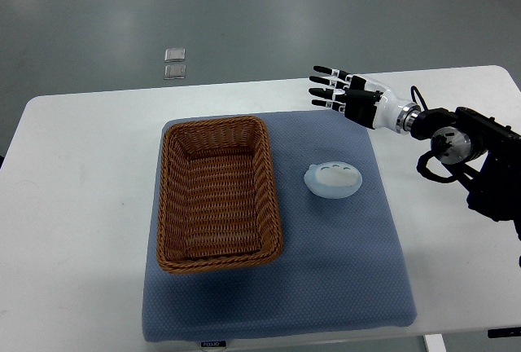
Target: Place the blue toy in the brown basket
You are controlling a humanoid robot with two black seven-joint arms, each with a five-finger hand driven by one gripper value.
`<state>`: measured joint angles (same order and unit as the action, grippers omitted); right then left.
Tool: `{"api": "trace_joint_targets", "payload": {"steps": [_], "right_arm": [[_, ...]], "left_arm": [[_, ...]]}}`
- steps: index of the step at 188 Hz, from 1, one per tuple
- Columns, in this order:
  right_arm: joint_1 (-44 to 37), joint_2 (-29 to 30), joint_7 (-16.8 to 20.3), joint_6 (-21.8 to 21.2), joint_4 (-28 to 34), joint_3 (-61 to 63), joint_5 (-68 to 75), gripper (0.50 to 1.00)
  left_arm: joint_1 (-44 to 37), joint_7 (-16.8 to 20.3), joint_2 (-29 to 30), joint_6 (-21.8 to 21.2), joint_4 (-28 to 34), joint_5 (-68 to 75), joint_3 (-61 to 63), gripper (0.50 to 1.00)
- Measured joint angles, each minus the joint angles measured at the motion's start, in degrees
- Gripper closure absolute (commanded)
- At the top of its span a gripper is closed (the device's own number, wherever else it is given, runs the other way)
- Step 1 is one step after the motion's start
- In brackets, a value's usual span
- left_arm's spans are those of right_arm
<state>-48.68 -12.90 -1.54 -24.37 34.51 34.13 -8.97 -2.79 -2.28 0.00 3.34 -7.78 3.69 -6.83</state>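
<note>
Nearest the camera lay the front edge of one blue-grey mat (342,287), a soft-looking rectangle with a fine dimpled weave and rounded corners, carrying a small label at its 6 o'clock edge too small to read. It rested on the largest thing in view, a single white table (81,205) with a smooth matte top and rounded corners, beyond which stretched a grey, faintly glossy floor (244,10). On the mat's 9 o'clock half sat one brown basket (167,205), a rectangular wicker tray with tightly woven ribbed walls and nothing inside it. One robot arm, the right, entered from 3 o'clock, its black jointed housing and looped cable leading to a silver wrist and the right hand (346,95). That hand hovered over the table just past the mat's 1 o'clock corner, its black-and-white fingers (326,81) held straight and slightly apart, pointing toward 9 o'clock and holding nothing. One blue toy (333,179), a pale rounded oval with a whiter patch on top and a smooth soft look, lay on the mat at 3 o'clock of the basket, near it but not touching, and at about 6 o'clock of the hand, clearly apart from it. Two small clear square tiles (174,63) lay on the floor at 12 o'clock, one just beside the other.
</note>
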Motion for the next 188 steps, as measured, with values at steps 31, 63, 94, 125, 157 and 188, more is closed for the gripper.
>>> {"api": "trace_joint_targets", "payload": {"steps": [31,63,94,125,157,188], "right_arm": [[0.12,0.31,-0.13,-0.60,0.04,0.05,0.00,0.585],[0.16,0.32,-0.34,0.50,0.00,0.05,-0.08,0.583],[0.15,0.24,-0.45,0.53,-0.06,0.05,-0.17,0.585],[0.01,-0.06,-0.50,-1.36,-0.06,-0.05,-2.06,0.585],[0.02,0.07,-1.57,-3.60,0.18,0.01,-7.71,0.587],[-1.56,-1.20,-5.03,-8.64,0.29,-0.07,-19.21,0.587]], "left_arm": [[-0.03,0.18,0.00,0.08,-0.05,0.00,0.05,0.500],[-0.03,0.26,0.00,0.10,-0.05,0.00,-0.32,0.500],[0.16,0.26,0.00,0.08,0.30,0.00,-0.05,0.500],[0.48,0.26,0.00,-0.40,0.74,0.00,0.15,0.500],[0.50,0.26,0.00,-0.44,0.62,0.00,0.17,0.500],[0.52,0.27,0.00,-0.44,0.57,0.00,0.20,0.500]]}}
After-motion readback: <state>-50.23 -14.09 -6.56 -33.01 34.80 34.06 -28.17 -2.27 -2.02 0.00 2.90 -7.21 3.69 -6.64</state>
